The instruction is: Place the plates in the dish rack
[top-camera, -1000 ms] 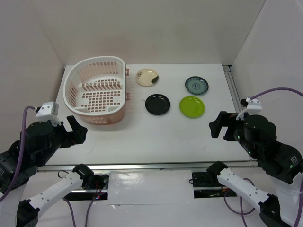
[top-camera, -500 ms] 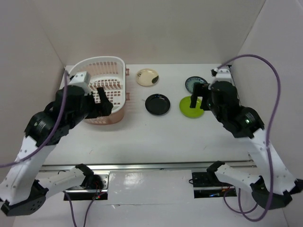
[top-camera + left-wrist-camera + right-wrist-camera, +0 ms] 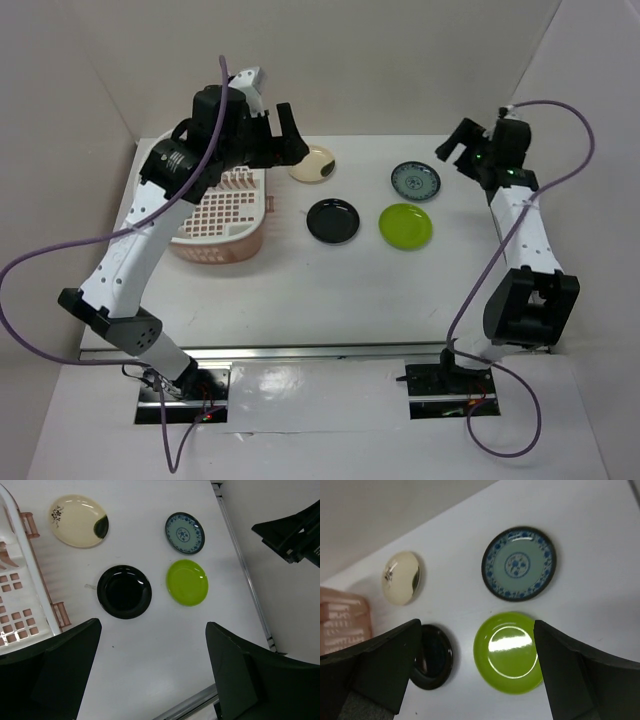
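Observation:
Four plates lie flat on the white table: cream (image 3: 312,163), blue-patterned (image 3: 415,181), glossy black (image 3: 333,220) and lime green (image 3: 406,226). The white dish rack (image 3: 228,215) stands left of them, partly hidden by my left arm. High over the rack's back right corner, near the cream plate, my left gripper (image 3: 280,145) hangs open and holds nothing. My right gripper (image 3: 458,148) is open and raised at the back right, beside the blue plate. The left wrist view looks down on the black plate (image 3: 124,591) and green plate (image 3: 187,582). Between the right fingers shows the green plate (image 3: 508,652).
White walls close the table at the back and on both sides. A metal rail (image 3: 490,180) runs along the right edge. The rack's pinkish handle (image 3: 31,524) juts toward the cream plate (image 3: 79,520). My right arm (image 3: 295,535) shows at the left wrist view's right edge.
Both arms have swung from the near edge to the back, the left rising over the rack, the right sinking toward the blue plate. The plates and rack have not moved.

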